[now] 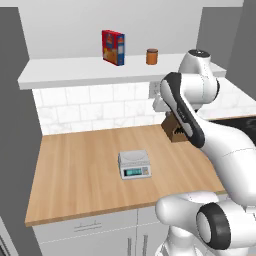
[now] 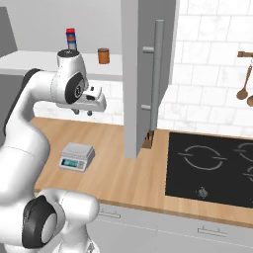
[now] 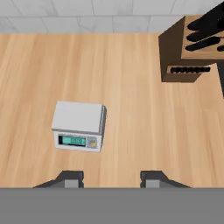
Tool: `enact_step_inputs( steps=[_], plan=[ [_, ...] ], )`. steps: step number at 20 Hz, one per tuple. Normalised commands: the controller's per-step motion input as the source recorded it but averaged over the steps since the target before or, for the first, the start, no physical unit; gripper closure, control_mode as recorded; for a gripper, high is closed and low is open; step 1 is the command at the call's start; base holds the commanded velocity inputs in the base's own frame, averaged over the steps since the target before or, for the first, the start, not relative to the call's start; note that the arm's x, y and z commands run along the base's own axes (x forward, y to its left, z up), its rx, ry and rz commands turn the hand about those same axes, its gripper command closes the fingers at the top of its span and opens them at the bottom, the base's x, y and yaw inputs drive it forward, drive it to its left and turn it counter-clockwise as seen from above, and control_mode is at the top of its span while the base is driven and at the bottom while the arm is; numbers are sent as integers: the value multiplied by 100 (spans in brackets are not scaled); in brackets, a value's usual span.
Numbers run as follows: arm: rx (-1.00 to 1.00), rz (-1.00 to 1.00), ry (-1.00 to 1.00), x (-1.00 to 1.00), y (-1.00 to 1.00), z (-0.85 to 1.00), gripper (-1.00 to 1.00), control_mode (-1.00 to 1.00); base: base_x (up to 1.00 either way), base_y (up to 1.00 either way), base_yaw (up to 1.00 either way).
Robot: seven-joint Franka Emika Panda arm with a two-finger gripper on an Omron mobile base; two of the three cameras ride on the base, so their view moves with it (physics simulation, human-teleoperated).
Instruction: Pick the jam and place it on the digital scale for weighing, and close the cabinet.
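Setting: simulated kitchen, wooden counter (image 1: 75,175) under a white-tiled wall, hob to the right.
Pincer: gripper (image 3: 109,178) hangs above the counter, pointing down, jaws apart, nothing between them.
Below it: digital scale (image 3: 79,124) sits a little to one side, platform bare, greenish display lit.
Jam: orange jar, brown lid, upright on the open cabinet shelf (image 1: 152,56), just right of the red-and-blue box (image 1: 113,47).
Cabinet: door (image 2: 148,74) stands open (bar handle facing the camera).
Step, judged: reach not yet begun; the next move calls for raising the hand to shelf height and closing on the jar.
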Motion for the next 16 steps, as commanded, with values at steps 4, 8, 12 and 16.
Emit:
enact_step_inputs(
  steps=[4,8,12,16],
  plan=[
    [-2,0,0,-44,0,0,-100,-100,0,0,0],
    [0,0,-26,-83,0,2,-100,-100,0,0,0],
    [0,0,-38,-57,3,22,-100,-100,0,0,0],
    [0,0,-32,-47,5,53,-100,-100,0,0,0]
  ],
)
